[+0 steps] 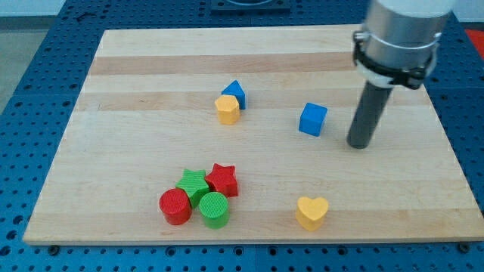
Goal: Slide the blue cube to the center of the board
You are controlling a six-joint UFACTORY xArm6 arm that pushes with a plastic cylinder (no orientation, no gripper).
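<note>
we see my tip (360, 143) resting on the wooden board (113, 151) just to the view's right of the blue cube (312, 119), near it but seemingly not touching, though the gap is hard to judge; it is a bare rod with no jaws to open or close. the blue cube sits right of the board's middle, well apart from the blue triangular block (235, 92) and the yellow block (227, 109) touching it. toward the view's bottom, a green star (193, 184), red star (223, 180), red cylinder (175, 206) and green cylinder (215, 209) huddle together, with a yellow heart (311, 212) apart to their right.
</note>
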